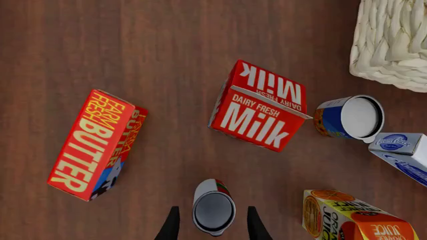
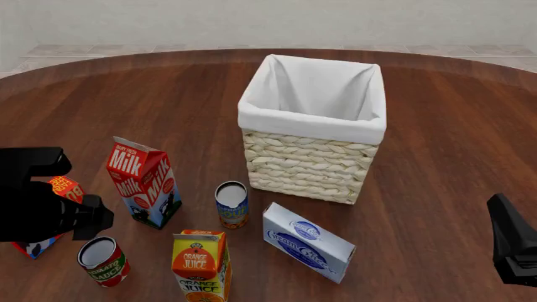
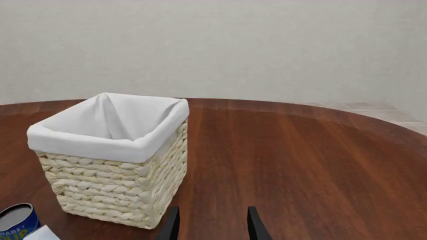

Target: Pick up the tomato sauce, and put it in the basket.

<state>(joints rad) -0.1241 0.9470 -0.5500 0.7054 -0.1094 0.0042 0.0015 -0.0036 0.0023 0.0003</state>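
Setting: simulated tabletop test scene, as I see it from my station. Evidence: round dark wood-grain worktop [image 2: 436,126]; plain pale wall [image 3: 267,45] behind; tiled floor strip [image 2: 100,49] at its foot. Stock: rendered grocery props, namely milk carton [image 2: 141,182], orange juice carton [image 2: 201,264], cream cheese box [image 2: 307,242], butter box [image 1: 95,145], wicker basket [image 2: 310,163].
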